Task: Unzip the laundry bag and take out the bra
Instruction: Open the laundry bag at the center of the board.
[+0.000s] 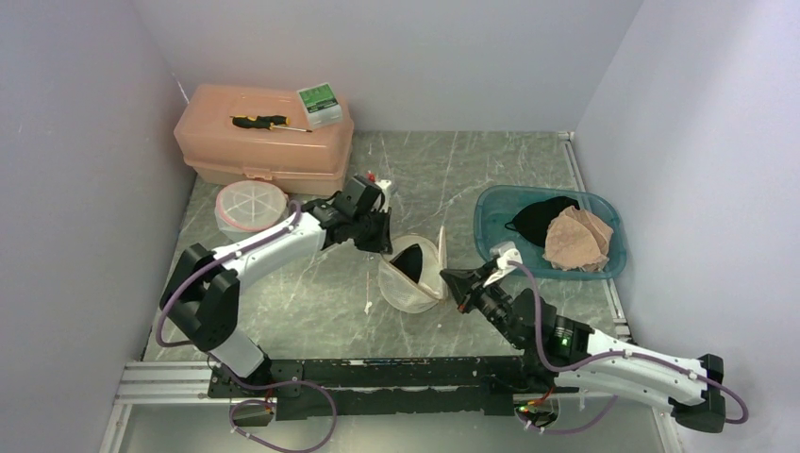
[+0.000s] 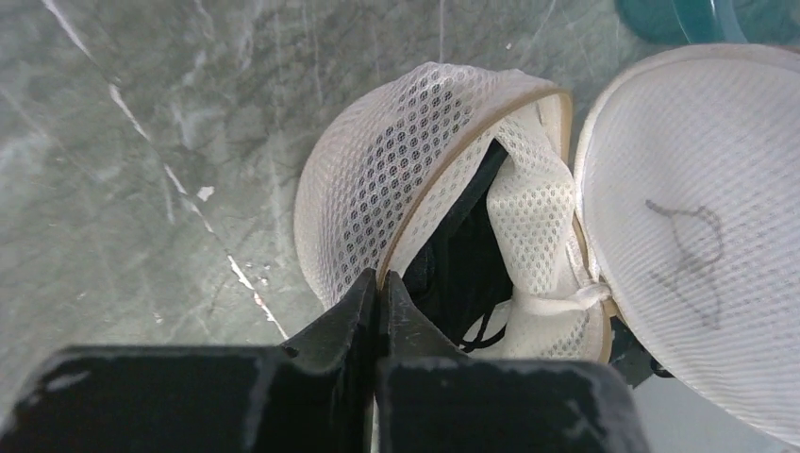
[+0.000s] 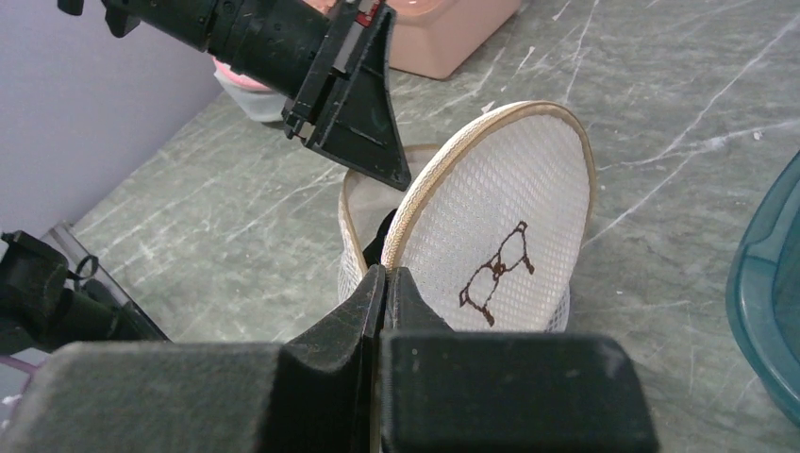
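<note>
The laundry bag (image 1: pixel 412 276) is a white mesh clamshell with a tan rim, lying open at the table's middle. Its lower half (image 2: pixel 396 170) holds the black bra (image 2: pixel 462 269), partly showing in the gap (image 1: pixel 412 260). My left gripper (image 2: pixel 382 278) is shut on the tan rim of that lower half. The lid half (image 3: pixel 500 226), marked with a dark bra drawing, stands tilted up. My right gripper (image 3: pixel 385 274) is shut on the lid's rim near the hinge side. In the top view the left gripper (image 1: pixel 385 247) is at the bag's left and the right gripper (image 1: pixel 448 279) at its right.
A pink toolbox (image 1: pixel 264 142) at the back left carries a screwdriver (image 1: pixel 259 121) and a green box (image 1: pixel 319 104). A round lidded container (image 1: pixel 250 205) sits in front of it. A teal bin (image 1: pixel 491 203) at the right holds black and beige garments (image 1: pixel 575 236).
</note>
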`<state>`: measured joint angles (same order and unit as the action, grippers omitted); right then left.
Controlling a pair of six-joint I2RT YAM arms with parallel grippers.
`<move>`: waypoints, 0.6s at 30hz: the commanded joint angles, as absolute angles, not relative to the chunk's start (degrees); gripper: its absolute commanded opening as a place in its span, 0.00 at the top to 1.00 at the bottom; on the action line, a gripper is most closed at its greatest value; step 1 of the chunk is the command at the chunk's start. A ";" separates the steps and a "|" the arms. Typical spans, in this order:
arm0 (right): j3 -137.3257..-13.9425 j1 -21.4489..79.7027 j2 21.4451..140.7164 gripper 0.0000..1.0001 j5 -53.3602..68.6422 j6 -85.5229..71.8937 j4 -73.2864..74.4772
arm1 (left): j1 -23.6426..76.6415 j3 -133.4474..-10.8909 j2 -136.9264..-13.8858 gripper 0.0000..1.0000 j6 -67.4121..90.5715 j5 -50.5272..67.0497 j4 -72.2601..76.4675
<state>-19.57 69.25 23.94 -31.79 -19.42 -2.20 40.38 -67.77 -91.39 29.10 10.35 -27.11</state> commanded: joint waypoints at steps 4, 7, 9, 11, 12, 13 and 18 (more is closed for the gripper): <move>-18.64 69.37 18.24 1.00 -34.14 -25.45 3.48 | 40.59 -65.14 -81.67 0.97 26.82 4.57 -23.28; -18.45 69.42 18.15 0.58 -34.53 -29.55 5.50 | 41.30 -62.70 -79.04 0.97 26.57 1.95 -21.75; -18.18 69.37 18.46 0.39 -35.74 -34.25 6.47 | 42.03 -61.16 -78.17 0.97 26.63 0.23 -20.62; -18.84 69.35 19.82 0.28 -37.61 -38.09 7.86 | 42.87 -59.89 -77.61 0.97 26.94 0.09 -19.88; -19.69 69.38 20.90 0.24 -38.59 -39.64 9.06 | 43.25 -59.33 -77.28 0.97 27.09 0.09 -19.46; -20.68 69.38 22.16 0.18 -39.74 -41.54 10.42 | 43.62 -58.71 -76.95 0.97 27.34 -1.52 -19.03; -27.00 69.32 28.19 0.07 -45.23 -51.52 21.97 | 44.36 -56.37 -74.69 0.97 28.76 -3.37 -17.64</move>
<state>-20.88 69.25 25.23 -39.07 -41.06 13.56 43.77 -57.45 -78.08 27.99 -0.19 -20.80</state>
